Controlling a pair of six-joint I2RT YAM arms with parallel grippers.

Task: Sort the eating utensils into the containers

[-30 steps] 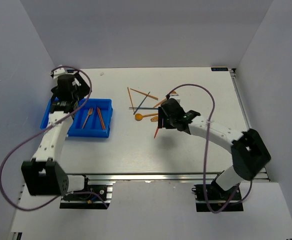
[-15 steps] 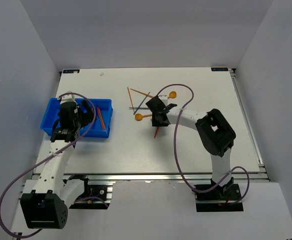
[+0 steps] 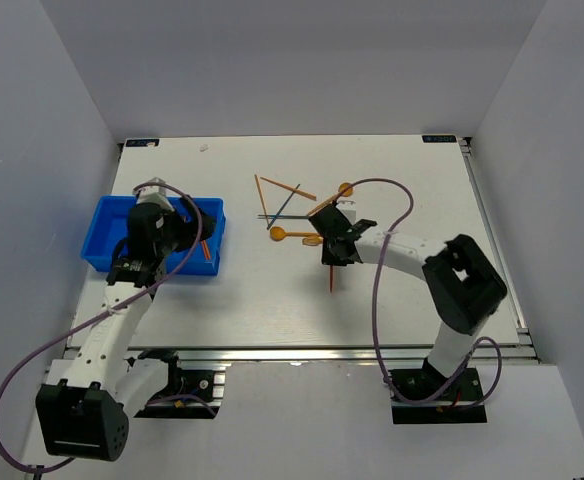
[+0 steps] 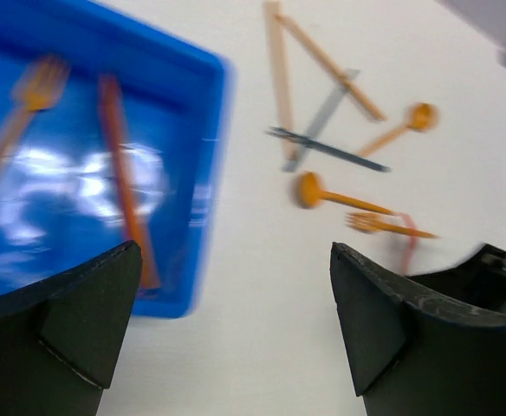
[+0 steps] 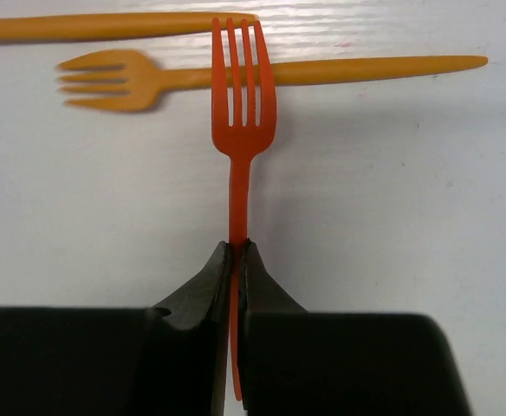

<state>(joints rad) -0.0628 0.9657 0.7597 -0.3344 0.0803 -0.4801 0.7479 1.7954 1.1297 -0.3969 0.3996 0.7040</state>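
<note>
My right gripper (image 5: 236,250) is shut on the thin handle of a red-orange fork (image 5: 243,97), whose tines point away over the table. In the top view this gripper (image 3: 330,250) is in the middle of the table, and one end of the fork (image 3: 332,281) sticks out below it. An orange fork (image 5: 113,78) and an orange stick (image 5: 106,26) lie just beyond. My left gripper (image 4: 236,321) is open and holds nothing. It hovers at the right end of the blue bin (image 3: 102,232). The bin's containers (image 4: 54,217) hold an orange fork (image 4: 26,95) and an orange knife (image 4: 119,178).
Loose utensils lie in the middle of the far part of the table: orange sticks (image 3: 272,192), a dark blue one (image 3: 284,205), an orange spoon (image 3: 277,234) and another spoon (image 3: 344,188). Grey walls surround the table. The right arm's cable (image 3: 387,200) arcs over the table.
My right gripper has come down and shut on the red fork. My left arm has swung from the bin's far left corner toward its right end.
</note>
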